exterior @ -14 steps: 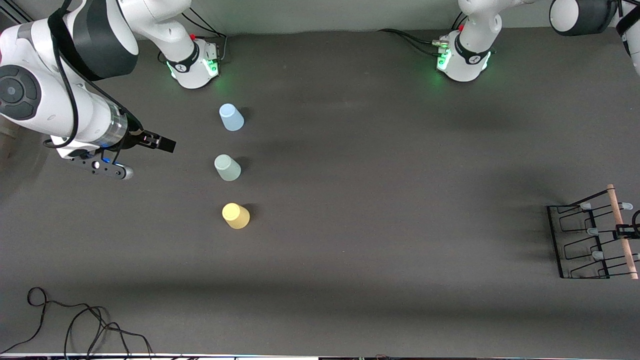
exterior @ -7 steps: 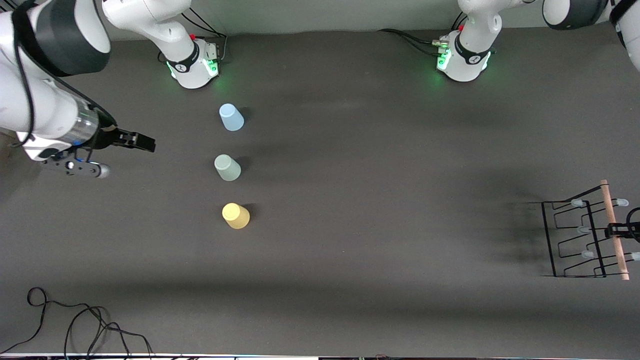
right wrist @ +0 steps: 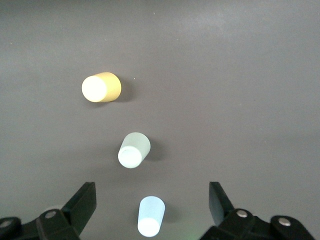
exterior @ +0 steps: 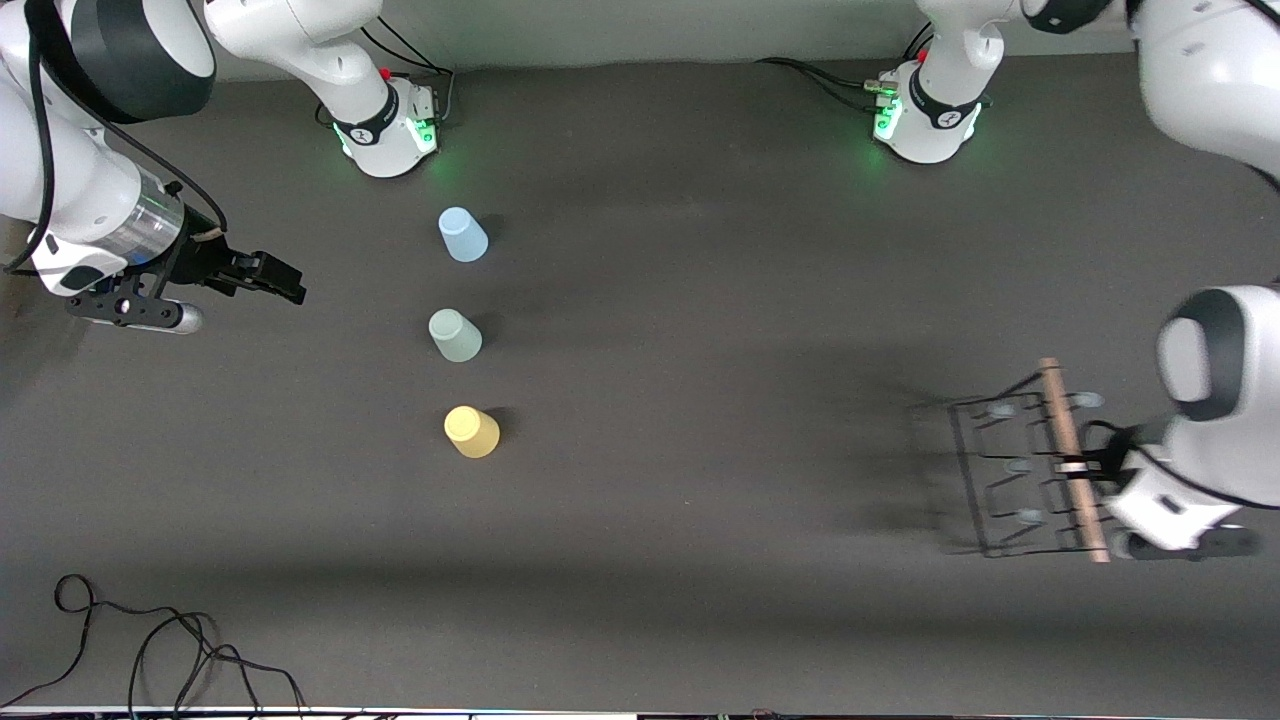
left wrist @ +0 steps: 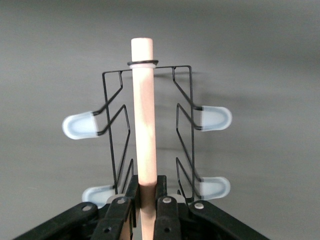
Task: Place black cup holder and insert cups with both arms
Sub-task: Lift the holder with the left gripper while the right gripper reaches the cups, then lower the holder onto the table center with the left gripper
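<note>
The black cup holder hangs in my left gripper, which is shut on its wooden rod handle, over the left arm's end of the table. In the left wrist view my left gripper clamps the rod, with pale-tipped pegs on both sides. Three cups stand upside down in a row: light blue, grey-green, yellow. My right gripper is open and empty, over the table beside the cups toward the right arm's end. The right wrist view shows my right gripper above the blue, grey-green and yellow cups.
The two arm bases stand at the table's edge farthest from the front camera. Loose black cables lie at the near corner toward the right arm's end. Bare dark table lies between the cups and the holder.
My left arm has carried the cup holder inward from the table's end toward the middle. My right gripper has drawn back a little from the cups, staying open.
</note>
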`<state>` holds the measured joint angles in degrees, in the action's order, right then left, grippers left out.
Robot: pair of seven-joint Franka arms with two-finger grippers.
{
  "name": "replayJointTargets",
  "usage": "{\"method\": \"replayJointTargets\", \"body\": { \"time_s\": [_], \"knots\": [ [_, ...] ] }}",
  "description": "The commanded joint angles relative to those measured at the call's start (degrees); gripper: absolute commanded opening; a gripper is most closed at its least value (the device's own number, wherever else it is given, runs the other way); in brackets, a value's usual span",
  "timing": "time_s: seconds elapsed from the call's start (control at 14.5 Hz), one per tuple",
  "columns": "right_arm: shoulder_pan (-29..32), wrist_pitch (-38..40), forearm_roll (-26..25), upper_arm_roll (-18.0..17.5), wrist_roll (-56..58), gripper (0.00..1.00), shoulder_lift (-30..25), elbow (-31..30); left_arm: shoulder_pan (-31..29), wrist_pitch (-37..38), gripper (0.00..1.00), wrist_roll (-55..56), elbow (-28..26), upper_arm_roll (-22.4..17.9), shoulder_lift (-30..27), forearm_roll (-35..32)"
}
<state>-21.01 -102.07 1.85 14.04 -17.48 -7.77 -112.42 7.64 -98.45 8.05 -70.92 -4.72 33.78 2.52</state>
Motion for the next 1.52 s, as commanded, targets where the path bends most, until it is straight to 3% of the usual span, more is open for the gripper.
{"method": "replayJointTargets", "body": {
  "time_s": [0.0, 0.55, 0.69, 1.17, 1.45],
  "knots": [
    [-0.78, -4.27, 0.53, 0.46, 1.13, 1.00, -4.18, -6.66, 6.14, 0.46, 0.00, 7.31, -3.44, -1.08, -5.39, 2.23],
    [-5.97, -3.49, 0.44, -0.16, -3.07, 1.00, -2.08, -7.55, 21.00, 0.02, 0.00, 16.71, -8.17, -1.17, -8.03, 1.62],
    [-9.12, -3.40, -0.17, -0.07, -4.23, 1.00, -0.51, -7.55, 25.30, -3.75, 0.00, 22.16, -10.63, -1.17, -7.07, 1.44],
    [-9.49, -8.93, -0.79, -0.16, -4.32, 1.00, 6.88, -7.73, 34.19, -7.88, 0.00, 30.25, -12.93, -1.08, -5.58, 2.40],
    [-9.31, -7.54, -0.79, 0.37, -4.32, 1.00, 4.70, -6.24, 38.41, -13.86, 0.00, 35.54, -12.93, -1.08, -3.90, 2.40]
  ]
}}
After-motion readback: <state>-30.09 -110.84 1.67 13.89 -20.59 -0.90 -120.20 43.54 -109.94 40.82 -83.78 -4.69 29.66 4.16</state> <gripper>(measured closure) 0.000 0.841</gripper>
